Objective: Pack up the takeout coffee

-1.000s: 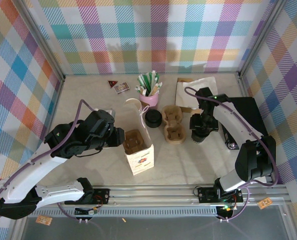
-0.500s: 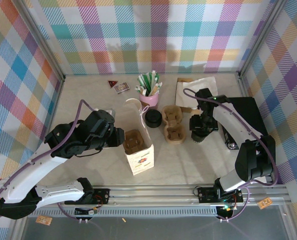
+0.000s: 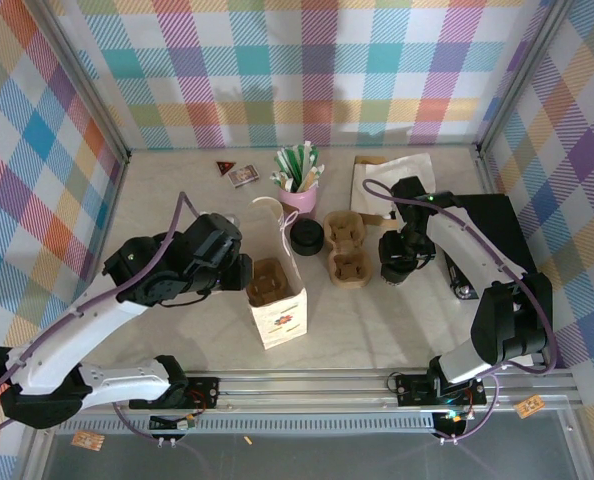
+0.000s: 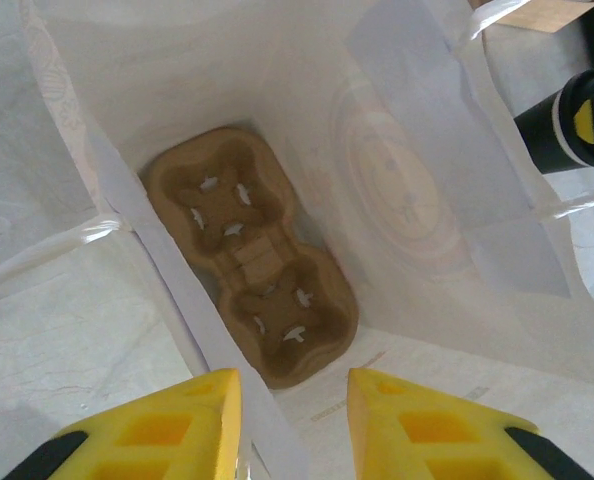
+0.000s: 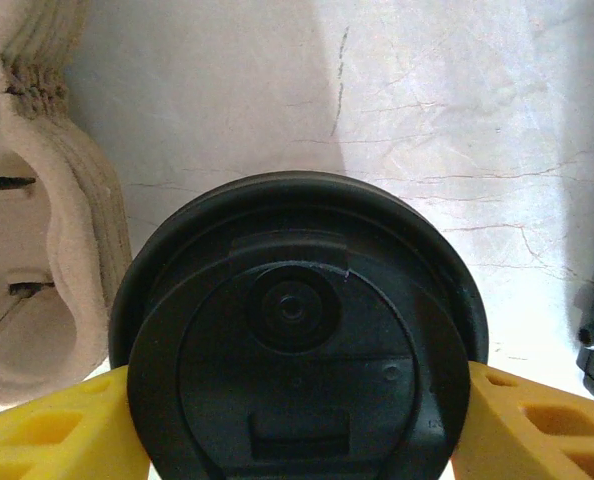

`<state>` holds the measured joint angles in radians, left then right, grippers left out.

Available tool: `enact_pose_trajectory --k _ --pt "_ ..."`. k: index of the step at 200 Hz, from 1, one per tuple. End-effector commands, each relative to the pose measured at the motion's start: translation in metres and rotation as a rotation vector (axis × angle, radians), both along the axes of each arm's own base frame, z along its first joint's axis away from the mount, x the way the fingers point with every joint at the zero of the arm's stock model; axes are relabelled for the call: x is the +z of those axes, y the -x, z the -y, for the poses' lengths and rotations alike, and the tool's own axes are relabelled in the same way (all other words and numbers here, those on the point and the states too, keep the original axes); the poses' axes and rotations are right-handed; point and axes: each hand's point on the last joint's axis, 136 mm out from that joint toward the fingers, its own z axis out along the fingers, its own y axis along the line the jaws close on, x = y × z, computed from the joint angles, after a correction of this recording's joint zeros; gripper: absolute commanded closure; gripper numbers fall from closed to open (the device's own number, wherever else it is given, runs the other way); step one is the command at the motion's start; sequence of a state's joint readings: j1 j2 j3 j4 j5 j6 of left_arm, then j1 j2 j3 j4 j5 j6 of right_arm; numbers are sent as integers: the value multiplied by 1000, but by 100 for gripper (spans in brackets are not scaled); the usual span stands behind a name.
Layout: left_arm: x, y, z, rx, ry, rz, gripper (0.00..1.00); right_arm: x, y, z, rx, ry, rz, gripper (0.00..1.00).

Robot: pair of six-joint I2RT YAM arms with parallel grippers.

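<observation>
Right wrist: takeout coffee (image 5: 297,330) between fingers (image 5: 47,430). Left wrist: carrier (image 4: 247,255) inside bag (image 4: 427,200).

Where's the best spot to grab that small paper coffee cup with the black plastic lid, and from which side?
Probably the side wall just under the round black plastic lid, coming straight down: the small paper coffee cup stands upright with both flanks free, and the right gripper straddles it.

Robot lab test cell, left arm (image 3: 87,325) and right arm (image 3: 477,250) bolted to an aluminium rail (image 3: 327,385), plaid cloth walls (image 3: 307,60)
</observation>
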<state>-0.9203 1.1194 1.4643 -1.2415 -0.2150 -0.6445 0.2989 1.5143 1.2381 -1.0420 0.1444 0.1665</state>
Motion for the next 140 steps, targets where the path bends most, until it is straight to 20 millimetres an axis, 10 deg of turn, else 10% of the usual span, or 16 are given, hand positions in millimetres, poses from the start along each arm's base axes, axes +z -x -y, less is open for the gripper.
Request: enact_pose_trajectory --k 1,140 --pt "2 -1 -9 -6 -64 8 67 -8 11 -8 4 -40 -51 33" --pt "0 -2 -11 119 -18 -42 66 9 26 -21 -76 -149 -78 35"
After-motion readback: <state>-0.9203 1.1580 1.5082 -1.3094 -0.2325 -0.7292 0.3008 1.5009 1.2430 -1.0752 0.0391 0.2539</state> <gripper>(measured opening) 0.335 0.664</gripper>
